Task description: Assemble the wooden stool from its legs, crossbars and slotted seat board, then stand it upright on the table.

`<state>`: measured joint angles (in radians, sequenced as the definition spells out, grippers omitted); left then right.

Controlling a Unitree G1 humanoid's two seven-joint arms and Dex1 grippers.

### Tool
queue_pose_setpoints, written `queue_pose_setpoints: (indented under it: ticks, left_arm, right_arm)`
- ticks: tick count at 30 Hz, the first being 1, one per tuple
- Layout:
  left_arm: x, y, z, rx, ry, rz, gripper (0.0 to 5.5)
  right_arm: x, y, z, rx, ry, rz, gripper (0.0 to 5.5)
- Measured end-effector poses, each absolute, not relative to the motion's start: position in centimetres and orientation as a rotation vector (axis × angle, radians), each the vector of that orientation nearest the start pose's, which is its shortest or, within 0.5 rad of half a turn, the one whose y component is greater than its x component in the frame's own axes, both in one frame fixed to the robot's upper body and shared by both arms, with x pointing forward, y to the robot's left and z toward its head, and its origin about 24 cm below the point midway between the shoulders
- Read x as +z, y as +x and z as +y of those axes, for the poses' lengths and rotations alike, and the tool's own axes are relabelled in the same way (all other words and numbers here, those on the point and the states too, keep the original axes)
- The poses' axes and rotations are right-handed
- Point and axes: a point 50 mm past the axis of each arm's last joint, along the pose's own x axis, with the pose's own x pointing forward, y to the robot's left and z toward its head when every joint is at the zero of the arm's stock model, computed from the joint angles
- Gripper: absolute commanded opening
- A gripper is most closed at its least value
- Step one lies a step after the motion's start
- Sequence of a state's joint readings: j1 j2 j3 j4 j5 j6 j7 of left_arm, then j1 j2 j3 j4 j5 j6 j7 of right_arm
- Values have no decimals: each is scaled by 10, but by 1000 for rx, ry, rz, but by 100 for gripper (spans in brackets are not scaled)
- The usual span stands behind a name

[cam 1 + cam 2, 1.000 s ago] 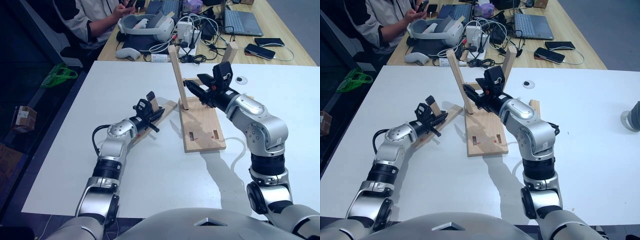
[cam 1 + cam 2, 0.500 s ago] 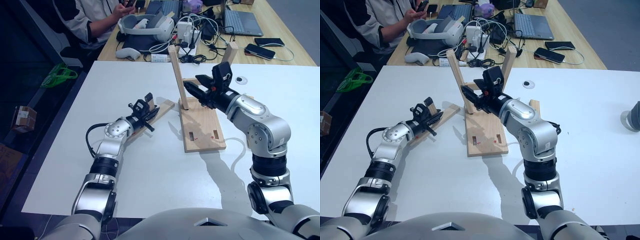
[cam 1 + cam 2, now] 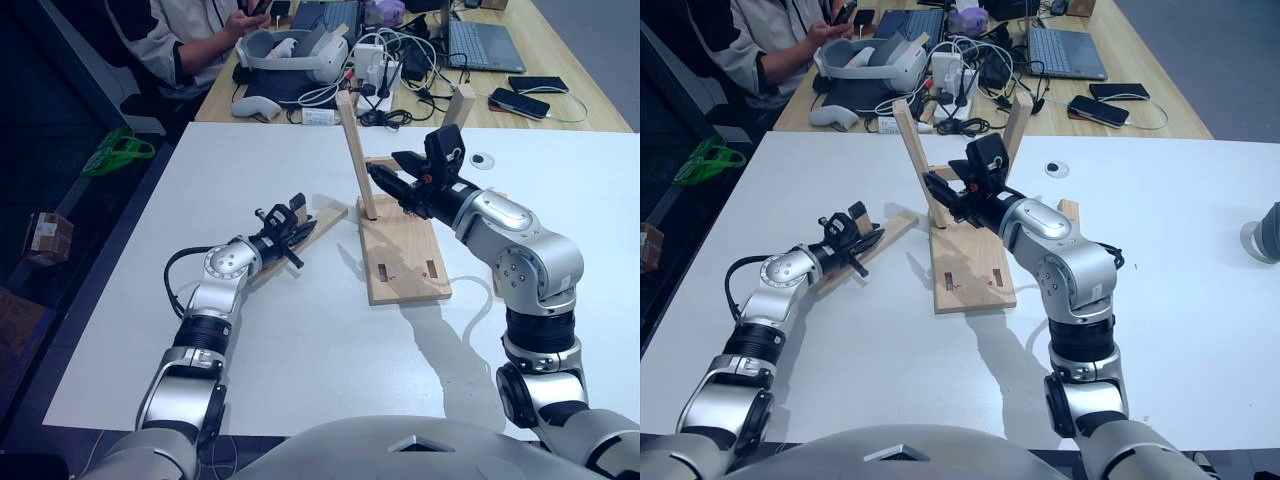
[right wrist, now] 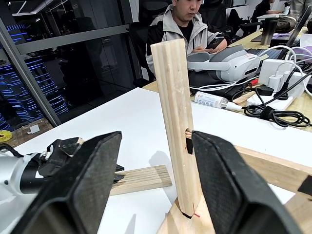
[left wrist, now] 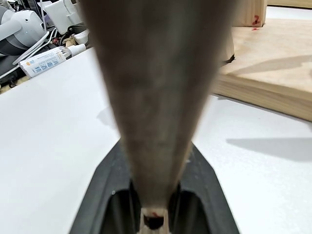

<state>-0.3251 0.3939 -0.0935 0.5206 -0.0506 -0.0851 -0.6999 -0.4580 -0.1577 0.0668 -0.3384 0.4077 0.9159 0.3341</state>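
1. Stool assembly is judged to be partway done: the seat board (image 3: pixel 405 250) lies flat on the white surface (image 3: pixel 300 340) with its underside up.
2. Two legs are already stood in the far end of the board, an upright leg (image 3: pixel 357 150) and a second leg (image 3: pixel 460 103) to the right of it. A crossbar (image 4: pixel 273 168) is seen running out of the first leg's side.
3. Two slots (image 3: pixel 383 271) at the near end of the board are seen unfilled, so two legs are judged to be left to fit.
4. A loose leg (image 3: pixel 328 214) lies on the surface, well to the left of the board. It is clamped between the jaws of the left gripper (image 3: pixel 298 222).
5. The right gripper (image 3: pixel 385 168) is held at the upright leg near the crossbar joint. Its jaws are partly open, both short of the leg and apart from it.
6. Another wooden piece (image 3: pixel 1070 210) is seen beside the board, partly hidden by the right arm.
7. Fitting the remaining parts and turning the stool onto its feet are judged not yet done.
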Motion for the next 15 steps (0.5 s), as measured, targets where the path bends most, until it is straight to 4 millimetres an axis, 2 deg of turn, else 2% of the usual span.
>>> queue_pose_setpoints:
  ticks: [7, 10, 12, 15]
  left_arm:
    - [23, 278, 181, -678, 33, 352, 41]
    - [24, 270, 174, -686, 2, 367, 41]
    - [25, 268, 172, -684, 4, 376, 41]
    - [25, 264, 169, -695, 26, 378, 41]
  right_arm:
    - [155, 286, -87, 738, 98, 163, 270]
    - [155, 285, -79, 761, 121, 160, 270]
    - [155, 288, -66, 796, 141, 159, 270]
    - [162, 293, -34, 884, 171, 130, 270]
